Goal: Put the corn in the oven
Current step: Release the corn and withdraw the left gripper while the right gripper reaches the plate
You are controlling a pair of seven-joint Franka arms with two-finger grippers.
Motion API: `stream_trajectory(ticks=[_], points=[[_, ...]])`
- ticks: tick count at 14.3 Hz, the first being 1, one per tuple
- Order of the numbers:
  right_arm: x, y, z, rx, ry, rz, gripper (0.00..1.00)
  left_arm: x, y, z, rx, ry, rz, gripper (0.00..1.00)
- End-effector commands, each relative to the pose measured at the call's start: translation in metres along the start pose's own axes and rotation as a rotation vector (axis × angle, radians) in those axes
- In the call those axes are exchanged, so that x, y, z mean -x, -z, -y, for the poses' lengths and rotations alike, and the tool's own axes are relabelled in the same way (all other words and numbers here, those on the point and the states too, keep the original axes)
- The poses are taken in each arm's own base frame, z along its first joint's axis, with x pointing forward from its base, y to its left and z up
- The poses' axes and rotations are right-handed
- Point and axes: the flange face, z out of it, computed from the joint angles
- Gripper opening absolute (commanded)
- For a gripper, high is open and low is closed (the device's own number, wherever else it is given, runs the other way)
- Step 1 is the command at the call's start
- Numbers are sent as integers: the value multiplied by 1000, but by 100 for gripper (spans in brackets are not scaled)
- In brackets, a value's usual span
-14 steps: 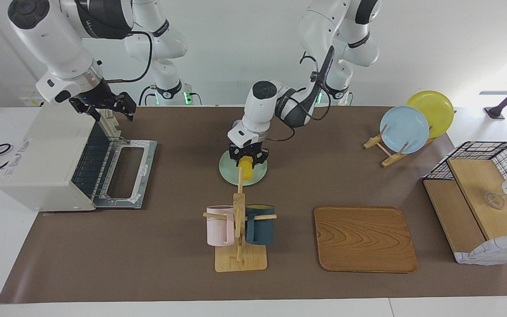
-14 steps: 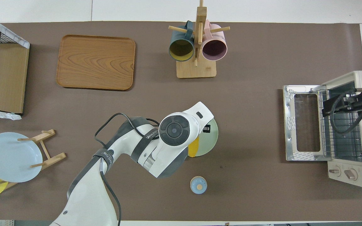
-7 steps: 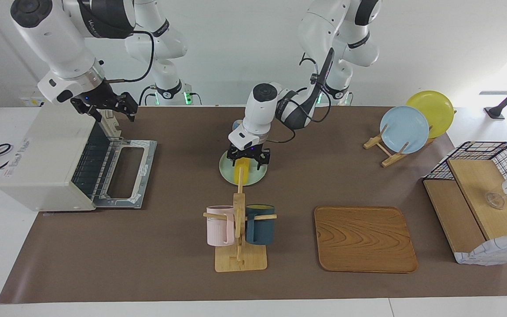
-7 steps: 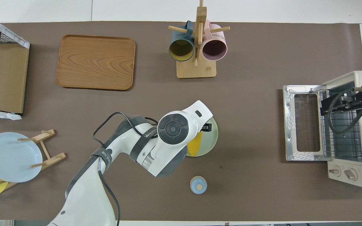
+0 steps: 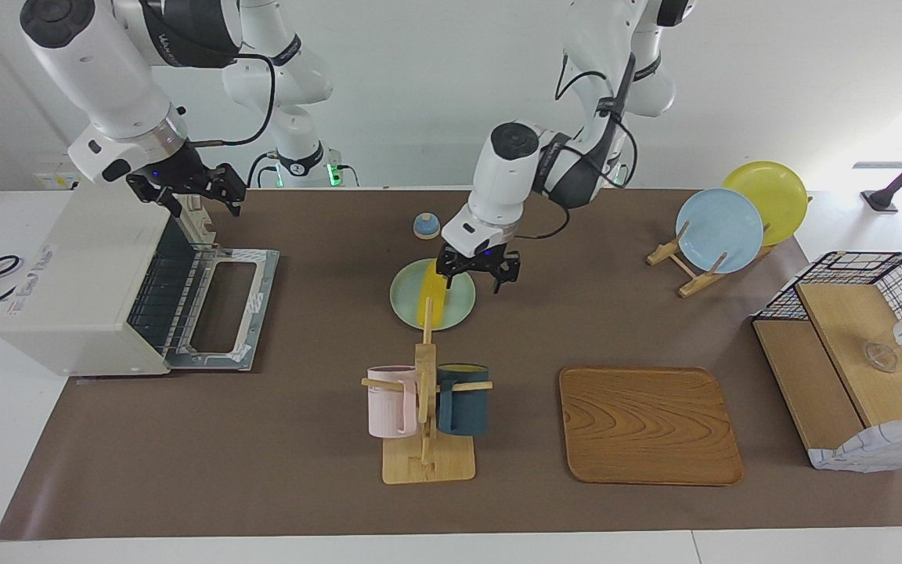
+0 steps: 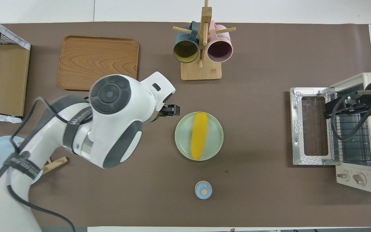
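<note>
The yellow corn (image 6: 199, 135) lies lengthwise on a pale green plate (image 6: 181, 143) at mid-table, and nothing holds it. In the facing view the mug rack's post crosses the corn (image 5: 435, 296). My left gripper (image 5: 473, 279) hangs open and empty above the table, beside the plate's edge toward the left arm's end. From overhead only a fingertip of the left gripper (image 6: 172, 110) shows past the arm. The off-white oven (image 5: 79, 266) stands at the right arm's end, its door (image 5: 220, 305) folded down and the wire rack showing. My right gripper (image 5: 199, 196) waits open over the oven's open front.
A wooden mug rack (image 5: 426, 415) with a pink and a dark blue mug stands farther from the robots than the plate. A wooden tray (image 5: 649, 425), a plate stand (image 5: 721, 227) and a wire basket (image 5: 858, 345) sit toward the left arm's end. A small blue lidded jar (image 5: 426, 225) is near the robots.
My left gripper opened and let go of the corn, which now lies on the plate. It then rose and drew away toward the left arm's end. The right arm hardly moved.
</note>
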Motion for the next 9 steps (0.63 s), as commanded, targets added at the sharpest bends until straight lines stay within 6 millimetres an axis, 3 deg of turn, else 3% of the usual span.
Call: stream_trajectory(ticks=[1,6,9], points=[[0,4,49,-30,-15,-60,100,-10,37,47,-3,6,3,100],[21,-20,194,-30,-53,-114,100,-25,94,168,-18,79,-21,100],[22,-60,287,-1,-74,-120,100,-22,115,206,-51,91,-6,100]])
